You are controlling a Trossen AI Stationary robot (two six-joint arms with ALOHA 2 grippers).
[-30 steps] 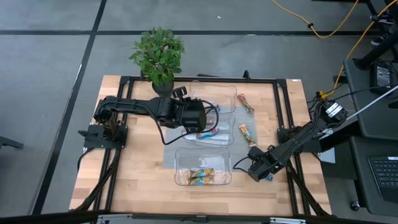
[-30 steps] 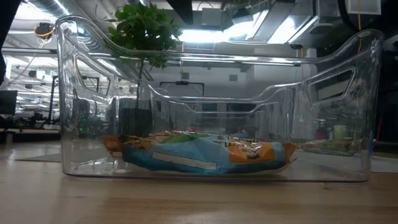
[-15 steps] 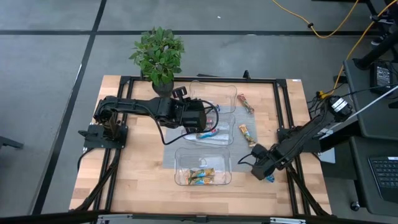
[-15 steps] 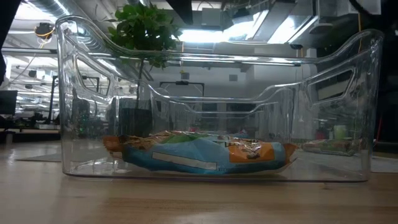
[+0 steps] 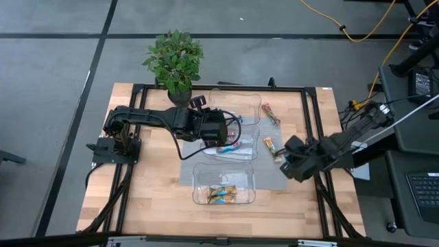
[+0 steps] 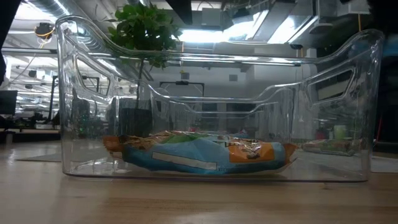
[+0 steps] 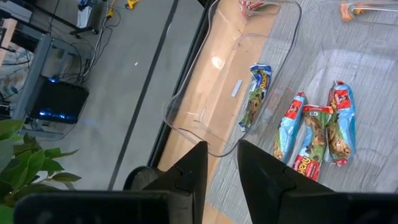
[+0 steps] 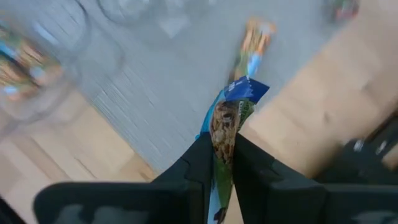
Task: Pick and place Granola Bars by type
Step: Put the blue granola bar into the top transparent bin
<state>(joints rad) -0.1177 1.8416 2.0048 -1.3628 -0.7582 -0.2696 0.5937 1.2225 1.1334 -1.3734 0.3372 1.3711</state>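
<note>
My right gripper [image 5: 291, 162] hangs over the grey mat's right edge, shut on a blue-green granola bar [image 8: 228, 121]. My left gripper [image 5: 223, 135] hovers open over the middle clear tray [image 5: 251, 152], touching nothing. In the left wrist view that tray holds three red-blue bars [image 7: 315, 129], lying flat. The far tray [image 7: 205, 118] holds one blue-green bar [image 7: 255, 94]. Orange-gold bars [image 5: 222, 193] lie in the near tray [image 6: 81, 93]. Two loose bars rest flat: one on the mat [image 5: 272, 147], one on the wood [image 5: 273, 114]. My right gripper pinches the blue-green bar between its two fingers [image 8: 200, 158]. The fingers lie along the bar. Its blue end [image 8: 246, 90] sticks out past the fingertips, lifted clear of the table.
A potted plant [image 5: 175, 60] stands at the table's far edge, left of the far tray. A black frame [image 5: 312, 123] runs around the work area. Bare wood lies left of the mat [image 5: 154, 178] and at the near right corner.
My right gripper has risen from the table's near right part and moved toward the far edge and the mat, taking the blue-green bar up off the wood. The left arm has kept still.
</note>
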